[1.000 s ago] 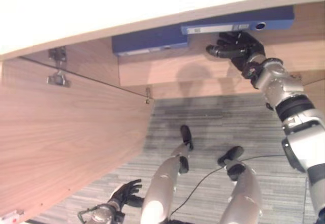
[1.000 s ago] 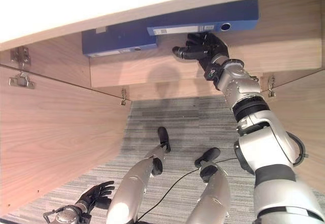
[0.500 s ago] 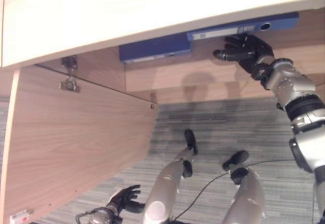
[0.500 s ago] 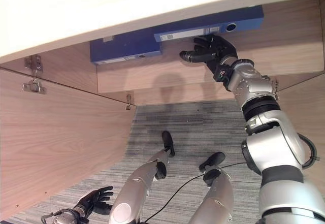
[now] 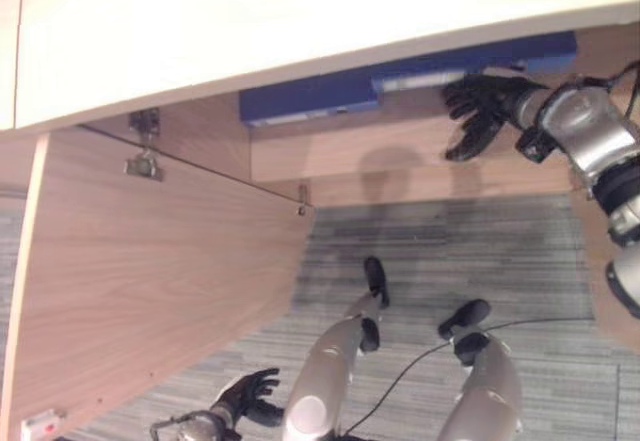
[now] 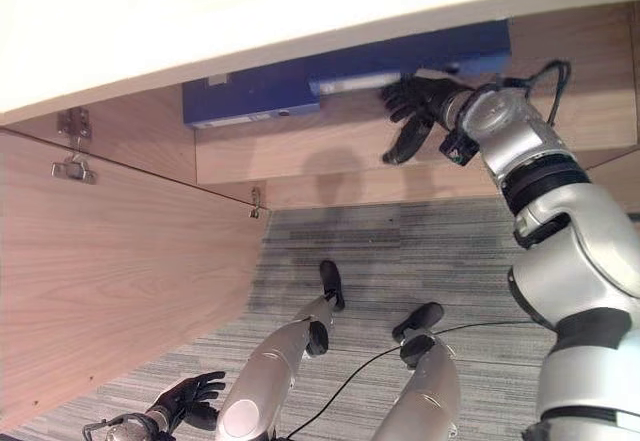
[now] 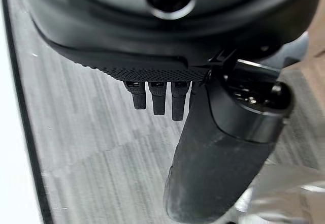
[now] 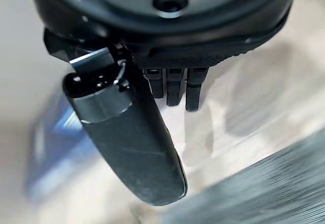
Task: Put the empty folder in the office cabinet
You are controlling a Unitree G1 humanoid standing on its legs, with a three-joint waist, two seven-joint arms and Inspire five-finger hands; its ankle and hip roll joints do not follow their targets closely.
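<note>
A blue folder (image 5: pixel 470 69) with a white spine label lies flat on the upper shelf of the wooden office cabinet (image 5: pixel 400 156), its spine facing out. My right hand (image 5: pixel 480 111) hangs just below and in front of that spine, open with fingers spread and holding nothing. In the right wrist view the thumb (image 8: pixel 132 142) stands straight, with blurred blue and wood past it. A second blue folder (image 5: pixel 305 96) lies to its left on the same shelf. My left hand (image 5: pixel 245 399) hangs low over the carpet, open and idle.
The cabinet's left door (image 5: pixel 150 271) swings wide open towards me, with a metal hinge (image 5: pixel 143 161) near its top. A pale cabinet top (image 5: pixel 300 11) overhangs the shelf. A second wooden door (image 6: pixel 620 251) stands at the right edge. Grey striped carpet (image 5: pixel 450 251) covers the floor.
My right hand has come off the folder's underside, turned, and sits slightly lower and to the right. The folder stays on the shelf. The camera shifted a little.
</note>
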